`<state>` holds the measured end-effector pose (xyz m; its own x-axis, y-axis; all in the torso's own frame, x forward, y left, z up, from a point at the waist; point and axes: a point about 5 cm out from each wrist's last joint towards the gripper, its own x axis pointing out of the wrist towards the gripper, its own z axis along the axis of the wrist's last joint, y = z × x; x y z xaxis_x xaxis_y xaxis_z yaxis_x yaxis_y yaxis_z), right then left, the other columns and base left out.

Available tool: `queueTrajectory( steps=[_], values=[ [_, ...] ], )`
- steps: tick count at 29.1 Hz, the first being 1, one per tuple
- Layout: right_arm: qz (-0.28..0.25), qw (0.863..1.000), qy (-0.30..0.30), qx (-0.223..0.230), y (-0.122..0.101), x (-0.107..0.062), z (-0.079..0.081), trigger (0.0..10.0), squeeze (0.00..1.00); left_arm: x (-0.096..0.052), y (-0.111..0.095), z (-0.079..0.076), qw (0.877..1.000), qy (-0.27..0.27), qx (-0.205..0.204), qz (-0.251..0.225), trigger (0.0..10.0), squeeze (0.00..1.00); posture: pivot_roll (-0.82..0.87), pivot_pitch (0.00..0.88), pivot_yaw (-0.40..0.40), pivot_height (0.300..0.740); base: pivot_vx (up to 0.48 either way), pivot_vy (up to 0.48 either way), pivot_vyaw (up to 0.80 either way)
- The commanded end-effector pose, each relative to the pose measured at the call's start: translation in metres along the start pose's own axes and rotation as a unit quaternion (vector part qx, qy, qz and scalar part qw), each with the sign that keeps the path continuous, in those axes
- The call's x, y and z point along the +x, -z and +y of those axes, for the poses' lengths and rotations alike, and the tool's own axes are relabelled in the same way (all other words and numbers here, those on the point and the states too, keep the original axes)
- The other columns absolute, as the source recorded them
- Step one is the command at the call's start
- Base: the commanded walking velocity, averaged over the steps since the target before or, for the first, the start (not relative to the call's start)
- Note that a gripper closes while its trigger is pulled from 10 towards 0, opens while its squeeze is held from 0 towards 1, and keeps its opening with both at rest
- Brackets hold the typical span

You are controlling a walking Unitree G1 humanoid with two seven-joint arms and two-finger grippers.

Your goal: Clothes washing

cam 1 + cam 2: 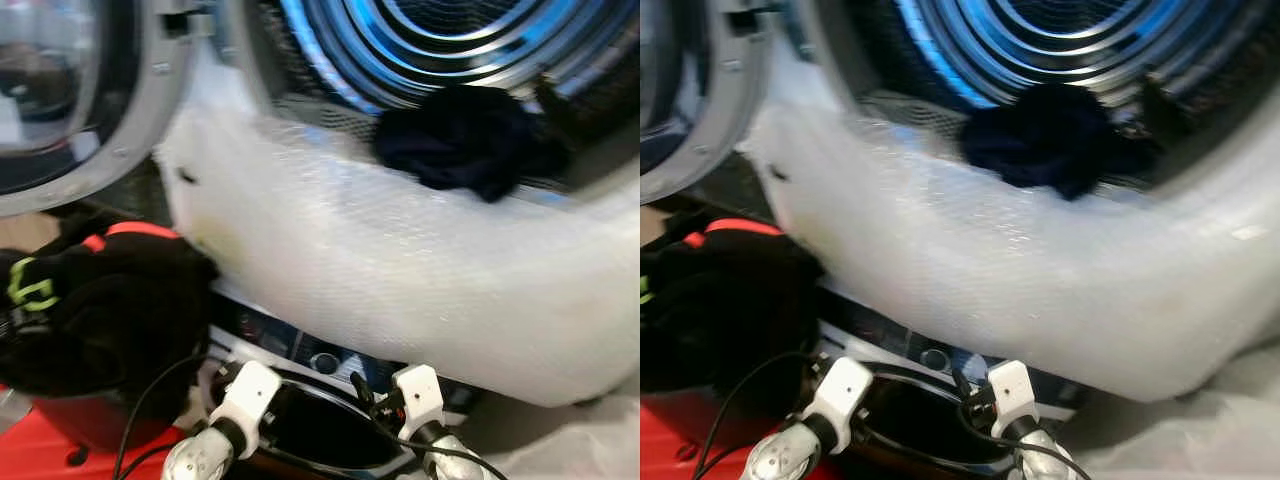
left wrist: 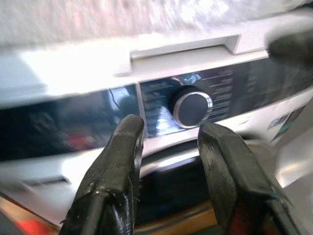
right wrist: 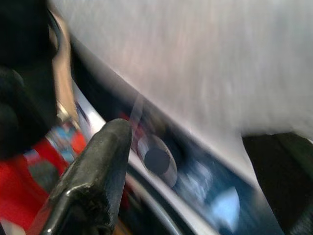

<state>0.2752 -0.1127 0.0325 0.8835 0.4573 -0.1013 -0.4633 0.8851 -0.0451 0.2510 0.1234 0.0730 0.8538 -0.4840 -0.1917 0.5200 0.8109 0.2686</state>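
Drum (image 1: 440,50): open, blue-lit inside; dark garment (image 1: 465,140) lies on its lower lip, well beyond both sets of fingers.
White wrap (image 1: 420,260): covers upper machine's front, just beyond fingertips.
Left gripper (image 2: 168,134): fingers apart, nothing btwn them; silver knob (image 2: 192,108) on control panel (image 2: 73,122) sits just past the gap.
Right gripper (image 3: 195,147): fingers spread, empty; blurred; round knob seen btwn them.
Black clothes (image 1: 100,300): piled on red basket (image 1: 40,455), off to left gripper's outer side.

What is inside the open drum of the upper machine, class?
A dark navy garment lies at the front lip of the drum. Anything deeper behind it is hidden.
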Motion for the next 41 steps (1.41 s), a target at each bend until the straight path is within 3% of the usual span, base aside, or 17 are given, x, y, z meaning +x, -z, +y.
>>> queueTrajectory(
  steps=[1, 3, 11, 16, 17, 18, 19, 21, 24, 25, 29, 31, 32, 33, 34, 35, 41],
  values=[
    [-0.003, 1.000, 0.012, 0.001, -0.001, -0.004, -0.009, 10.0, 0.00, 0.003, -0.011, -0.007, 0.999, 0.022, 0.017, -0.019, 10.0, 0.00, 0.27, 0.152, -0.179, 0.740, 0.000, 0.000, 0.80],
    [-0.034, 0.999, 0.004, 0.009, -0.017, 0.002, -0.009, 10.0, 0.00, 0.001, -0.028, -0.003, 0.994, 0.064, 0.081, -0.033, 10.0, 0.00, 0.27, 0.152, -0.180, 0.740, 0.000, 0.000, 0.80],
    [-0.026, 0.993, -0.097, 0.057, -0.020, -0.009, -0.006, 10.0, 0.00, -0.006, -0.054, 0.011, 0.987, 0.103, 0.116, -0.051, 10.0, 0.00, 0.27, 0.152, -0.180, 0.740, 0.000, 0.000, 0.37],
    [0.109, 0.975, -0.181, -0.063, 0.013, -0.037, -0.016, 10.0, 0.00, -0.008, -0.052, 0.014, 0.984, 0.129, 0.123, -0.029, 10.0, 0.00, 0.27, 0.145, -0.184, 0.740, 0.000, 0.000, 0.00],
    [0.109, 0.975, -0.181, -0.063, 0.013, -0.037, -0.016, 10.0, 0.00, -0.008, -0.052, 0.014, 0.984, 0.129, 0.123, -0.029, 10.0, 0.00, 0.27, 0.145, -0.184, 0.740, 0.000, 0.000, 0.00],
    [0.160, 0.959, -0.205, -0.113, 0.025, -0.046, -0.018, 10.0, 0.00, -0.008, -0.049, 0.013, 0.984, 0.132, 0.120, -0.024, 10.0, 0.00, 0.27, 0.145, -0.184, 0.740, 0.000, 0.000, 0.00],
    [0.222, 0.928, -0.238, -0.179, 0.041, -0.060, -0.023, 10.0, 0.00, -0.008, -0.046, 0.011, 0.983, 0.137, 0.119, -0.016, 10.0, 0.00, 0.26, 0.144, -0.185, 0.740, 0.000, 0.000, 0.00],
    [0.242, 0.918, -0.254, -0.186, 0.046, -0.067, -0.024, 10.0, 0.00, -0.009, -0.044, 0.009, 0.982, 0.146, 0.121, -0.011, 10.0, 0.00, 0.26, 0.145, -0.186, 0.740, 0.000, 0.000, 0.00],
    [0.212, 0.932, -0.257, -0.145, 0.035, -0.065, -0.020, 10.0, 0.00, -0.010, -0.043, 0.008, 0.980, 0.155, 0.127, -0.004, 10.0, 0.00, 0.27, 0.145, -0.185, 0.740, 0.000, 0.000, 0.00],
    [0.160, 0.931, -0.308, -0.118, 0.013, -0.066, -0.006, 10.0, 0.00, -0.013, -0.044, 0.008, 0.977, 0.164, 0.133, 0.000, 10.0, 0.00, 0.27, 0.145, -0.178, 0.740, 0.000, 0.000, 0.00],
    [0.103, 0.927, -0.343, -0.113, -0.012, -0.066, 0.003, 10.0, 0.00, -0.016, -0.047, 0.010, 0.972, 0.172, 0.162, 0.002, 10.0, 0.00, 0.26, 0.148, -0.179, 0.740, 0.000, 0.000, 0.00],
    [0.006, 0.943, -0.326, -0.062, -0.054, -0.057, 0.003, 10.0, 0.00, -0.018, -0.061, 0.023, 0.969, 0.153, 0.193, -0.011, 10.0, 0.00, 0.27, 0.152, -0.180, 0.740, 0.000, 0.000, 0.00],
    [0.006, 0.943, -0.326, -0.062, -0.054, -0.057, 0.003, 10.0, 0.00, -0.018, -0.061, 0.023, 0.969, 0.153, 0.193, -0.011, 10.0, 0.00, 0.27, 0.152, -0.180, 0.740, 0.000, 0.000, 0.00],
    [-0.036, 0.946, -0.319, -0.039, -0.073, -0.054, 0.001, 10.0, 0.00, -0.020, -0.070, 0.030, 0.969, 0.142, 0.200, -0.019, 10.0, 0.00, 0.27, 0.152, -0.180, 0.740, 0.000, 0.000, 0.00],
    [-0.110, 0.945, -0.308, -0.015, -0.108, -0.051, -0.003, 10.0, 0.00, -0.024, -0.086, 0.040, 0.968, 0.132, 0.212, -0.034, 10.0, 0.00, 0.27, 0.155, -0.176, 0.740, 0.000, 0.000, 0.00],
    [-0.143, 0.942, -0.302, -0.009, -0.124, -0.050, -0.005, 10.0, 0.00, -0.028, -0.093, 0.045, 0.966, 0.130, 0.219, -0.041, 10.0, 0.00, 0.27, 0.155, -0.176, 0.740, 0.000, 0.000, 0.00],
    [-0.271, 0.925, -0.265, 0.029, -0.189, -0.047, -0.007, 10.0, 0.00, -0.041, -0.123, 0.063, 0.958, 0.124, 0.251, -0.063, 10.0, 0.00, 0.28, 0.158, -0.172, 0.740, 0.000, 0.000, 0.00]
  ],
)
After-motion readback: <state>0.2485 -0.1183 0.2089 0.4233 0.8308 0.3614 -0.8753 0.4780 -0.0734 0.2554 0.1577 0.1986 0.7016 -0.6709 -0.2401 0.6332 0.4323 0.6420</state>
